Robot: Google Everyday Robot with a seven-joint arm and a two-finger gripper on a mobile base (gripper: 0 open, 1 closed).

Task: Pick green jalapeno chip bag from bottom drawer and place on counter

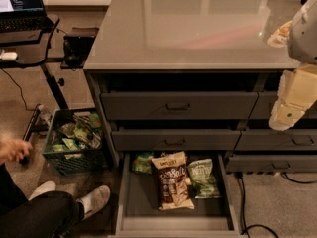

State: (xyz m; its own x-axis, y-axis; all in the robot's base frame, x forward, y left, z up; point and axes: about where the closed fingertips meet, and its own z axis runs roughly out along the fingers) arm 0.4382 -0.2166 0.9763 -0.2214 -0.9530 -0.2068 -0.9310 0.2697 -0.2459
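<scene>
The bottom drawer [133, 197] is pulled open and its grey floor shows. The green jalapeno chip bag [202, 177] lies flat in its right half, pale green and white. A taller tan-and-brown bag [171, 181] lies just left of it, touching it. A smaller, brighter green bag [142, 162] lies at the drawer's back left. My gripper [286, 117] hangs at the right edge of the view, in front of the closed right-hand drawers, well above and to the right of the open drawer. It holds nothing that I can see. The glossy grey counter [188, 29] spans the top.
Closed grey drawers with bar handles [177, 106] sit above the open one. A green crate of snack bags [74, 140] stands on the floor at left. A person's hand [12, 148], leg and shoes [94, 200] are at lower left. A laptop desk [25, 14] is at upper left. Cables [247, 202] run at right.
</scene>
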